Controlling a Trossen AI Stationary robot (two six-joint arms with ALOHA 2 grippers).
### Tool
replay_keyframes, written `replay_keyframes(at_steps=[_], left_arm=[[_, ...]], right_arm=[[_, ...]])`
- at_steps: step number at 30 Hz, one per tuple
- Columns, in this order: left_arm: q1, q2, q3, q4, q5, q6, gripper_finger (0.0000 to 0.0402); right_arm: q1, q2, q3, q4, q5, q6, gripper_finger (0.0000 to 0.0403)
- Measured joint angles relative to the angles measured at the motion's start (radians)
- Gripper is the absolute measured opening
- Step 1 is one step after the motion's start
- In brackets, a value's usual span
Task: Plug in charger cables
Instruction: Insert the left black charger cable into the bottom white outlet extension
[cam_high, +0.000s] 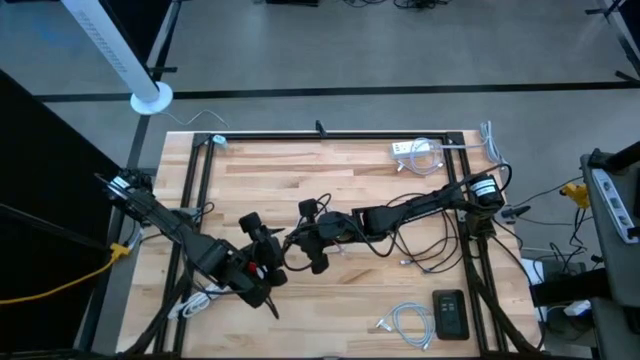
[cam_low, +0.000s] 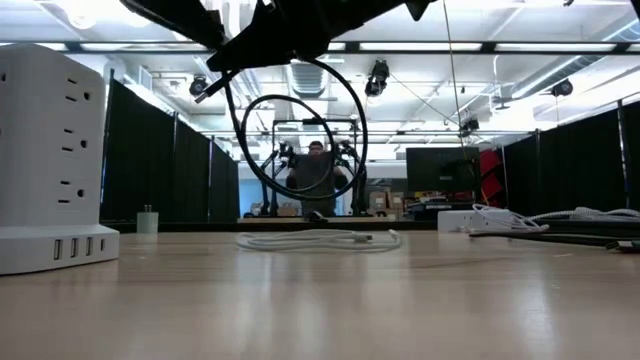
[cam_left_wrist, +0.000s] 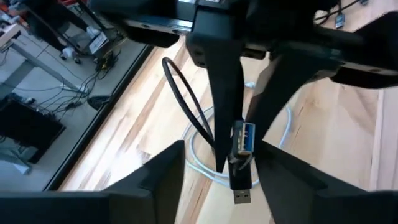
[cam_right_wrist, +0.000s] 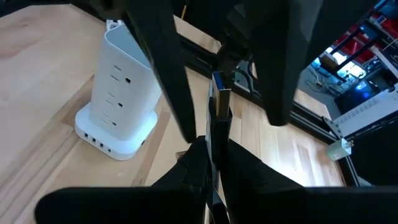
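Observation:
My right gripper (cam_right_wrist: 217, 142) is shut on the USB plug (cam_right_wrist: 219, 106) of the long black charger cable, above the middle of the table (cam_high: 300, 238). The cable hangs from it in a loop (cam_low: 305, 130). My left gripper (cam_high: 272, 243) faces it, open. Its fingers (cam_right_wrist: 163, 68) stand on either side of the plug's metal tip, apart from it. A white outlet tower (cam_right_wrist: 121, 93) stands upright on the table, its USB ports along its base (cam_low: 60, 245). A white coiled cable (cam_low: 320, 238) lies flat on the wood. My right gripper pinches the plug's black body (cam_right_wrist: 217, 124) between its two fingers. It comes roughly level from the table's right, with the plug lying along the fingers. The metal tip (cam_left_wrist: 242, 196) sticks out past the fingertips toward my left gripper. The plug is lifted clear and the cable hangs slack below.
A black flat device (cam_high: 450, 313) and a white coiled cable (cam_high: 405, 322) lie near the front right. More white cables and a white block (cam_high: 420, 152) lie at the far right. Black cable slack (cam_high: 420, 250) trails under the right arm. A person (cam_low: 315, 170) stands beyond the table.

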Motion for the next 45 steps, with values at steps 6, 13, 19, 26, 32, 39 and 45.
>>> replay_keyframes(at_steps=[6, 13, 19, 26, 32, 39, 45], left_arm=[[-0.001, 0.0, 0.003, 0.026, -0.001, 0.044, 0.0029], [-0.024, -0.001, 0.003, 0.03, -0.028, 0.041, 0.0011], [-0.11, -0.01, 0.008, 0.029, -0.123, -0.038, 0.0007], [-0.197, -0.012, 0.009, 0.029, -0.285, -0.116, 0.0007], [-0.248, -0.014, 0.009, 0.034, -0.404, -0.15, 0.0007], [-0.266, -0.014, 0.008, 0.061, -0.474, -0.166, 0.0007], [-0.266, -0.014, 0.008, 0.084, -0.497, -0.166, 0.0007]], right_arm=[[0.0, 0.0, 0.0, 0.0, 0.003, 0.0, 0.0016], [0.0, -0.004, 0.0, -0.023, 0.0, 0.042, 0.0031], [0.001, -0.034, -0.015, -0.081, -0.068, 0.101, 0.0135], [0.0, -0.095, -0.143, 0.144, -0.221, 0.137, 0.0204], [-0.001, -0.093, -0.319, 0.657, -0.24, 0.186, 0.0209], [0.0, -0.052, -0.36, 0.985, -0.261, 0.225, 0.0191], [-0.012, 0.033, -0.251, 1.033, -0.333, 0.243, 0.0186]])
